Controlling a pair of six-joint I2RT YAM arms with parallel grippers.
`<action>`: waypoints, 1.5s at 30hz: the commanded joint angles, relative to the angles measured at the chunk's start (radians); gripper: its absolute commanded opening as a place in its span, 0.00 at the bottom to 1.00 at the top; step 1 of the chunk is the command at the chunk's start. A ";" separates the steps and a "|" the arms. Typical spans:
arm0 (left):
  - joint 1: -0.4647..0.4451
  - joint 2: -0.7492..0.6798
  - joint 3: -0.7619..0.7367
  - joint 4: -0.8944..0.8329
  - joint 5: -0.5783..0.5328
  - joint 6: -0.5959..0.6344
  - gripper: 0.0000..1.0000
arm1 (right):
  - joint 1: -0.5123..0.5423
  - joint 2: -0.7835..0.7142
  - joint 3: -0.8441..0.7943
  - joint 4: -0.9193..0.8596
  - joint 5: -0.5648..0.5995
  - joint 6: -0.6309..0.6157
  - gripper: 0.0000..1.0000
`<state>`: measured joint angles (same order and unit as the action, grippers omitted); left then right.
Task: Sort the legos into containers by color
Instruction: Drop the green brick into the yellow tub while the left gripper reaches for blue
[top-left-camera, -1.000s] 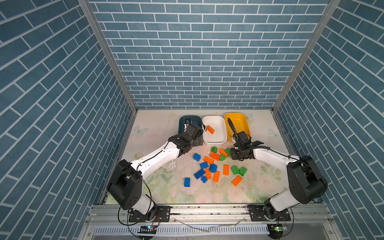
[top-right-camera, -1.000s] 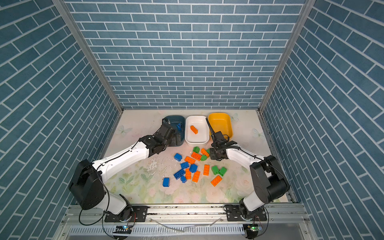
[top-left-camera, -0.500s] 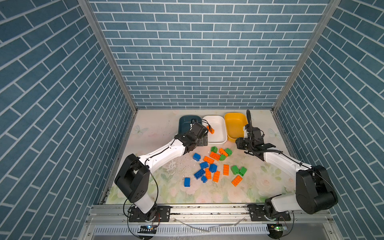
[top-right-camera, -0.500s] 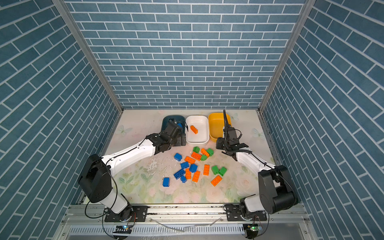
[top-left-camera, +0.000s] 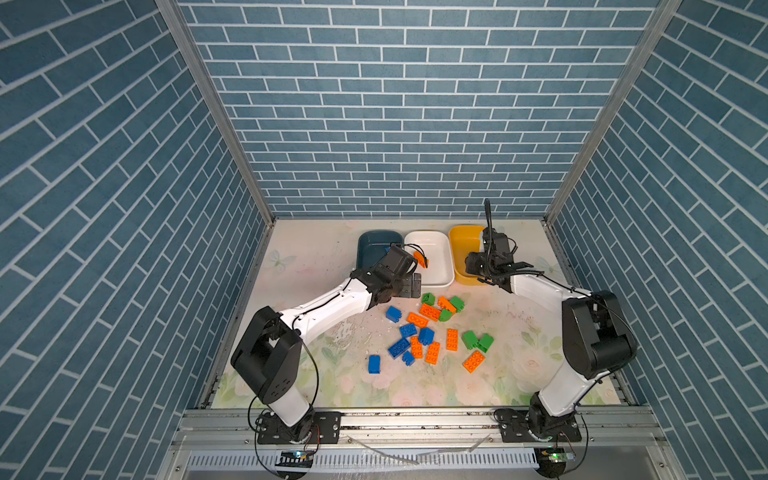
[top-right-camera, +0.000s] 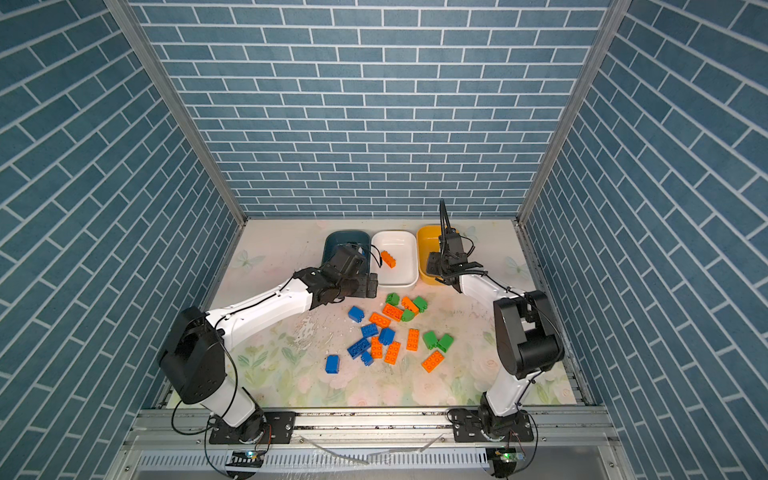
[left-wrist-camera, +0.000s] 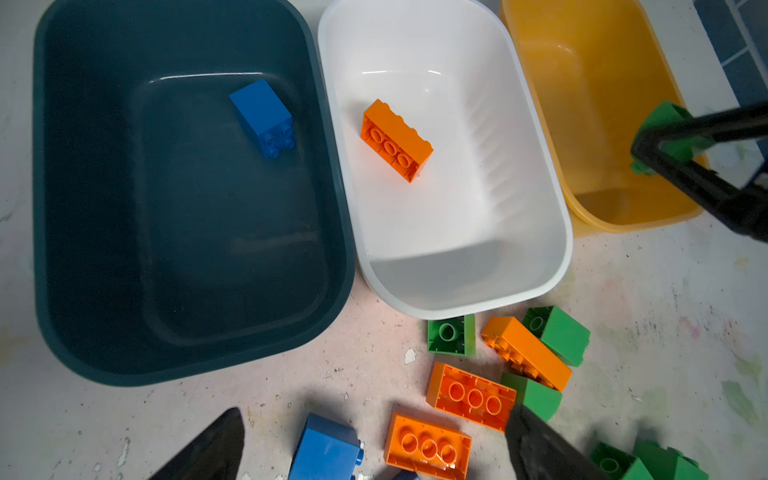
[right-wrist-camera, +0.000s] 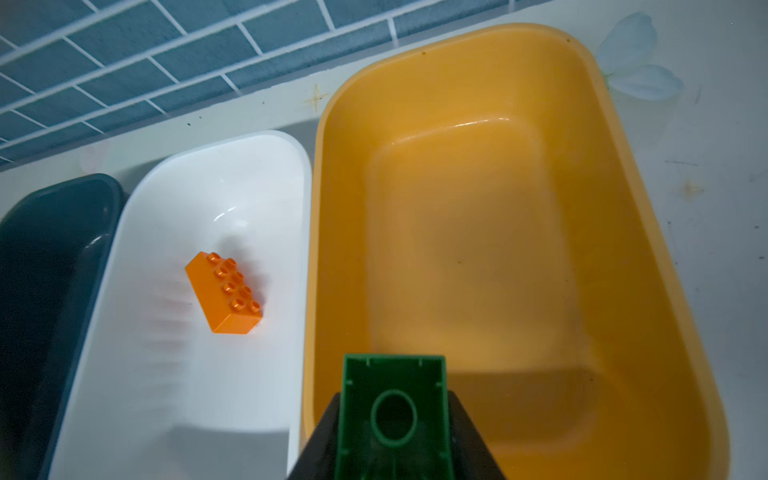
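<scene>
Blue-tiled walls (top-left-camera: 395, 124) on three sides; pale floral desk (top-left-camera: 307, 257) underneath. Along the back of the desk, three tubs in a row, long sides together (rims touching or just beside, cannot tell which): teal tub (left-wrist-camera: 232, 257), white tub (left-wrist-camera: 457, 232), yellow tub (right-wrist-camera: 478, 249), left to right in both top views.

Contents: in the teal tub, one blue brick (left-wrist-camera: 262, 116), lying on its side toward the far end; in the white tub, one oblong orange brick (left-wrist-camera: 397, 139), near the middle of the floor, on edge or tilted.

Just in front of the teal and white tubs, above the desk, left gripper (left-wrist-camera: 374, 413): fingers (left-wrist-camera: 216, 449) spread wide, gripping nothing, desk and a few bricks visible between them in the left wrist view.

Over the near end of the yellow tub, on the side next to the white tub, right gripper (right-wrist-camera: 394, 401): fingers closed on a green brick (right-wrist-camera: 392, 424), hollow underside turned toward the wrist camera (height above the tub hard to judge).

In front of the tubs, between the two arms, loose legos (top-left-camera: 429, 311) scattered on the desk: blue, orange and green mixed, several touching. At the right fringe, green pair (top-left-camera: 478, 341), touching each other. Nearest the front edge, lone blue brick (top-left-camera: 374, 364), apart from the rest.
</scene>
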<state>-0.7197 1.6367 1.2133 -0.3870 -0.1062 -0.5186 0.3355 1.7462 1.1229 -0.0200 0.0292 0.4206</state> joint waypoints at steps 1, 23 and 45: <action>-0.004 0.019 -0.043 -0.026 0.054 0.017 0.99 | -0.003 0.062 0.102 -0.047 0.056 -0.059 0.33; 0.000 0.112 -0.060 -0.150 0.146 0.132 0.98 | -0.003 0.085 0.234 -0.145 -0.020 -0.101 0.99; 0.017 0.246 0.031 -0.201 0.110 0.229 0.62 | -0.003 -0.208 -0.124 0.060 0.111 0.051 0.99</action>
<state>-0.7090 1.8580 1.2266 -0.5705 -0.0135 -0.3084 0.3336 1.6180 1.0557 -0.0071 0.1001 0.4057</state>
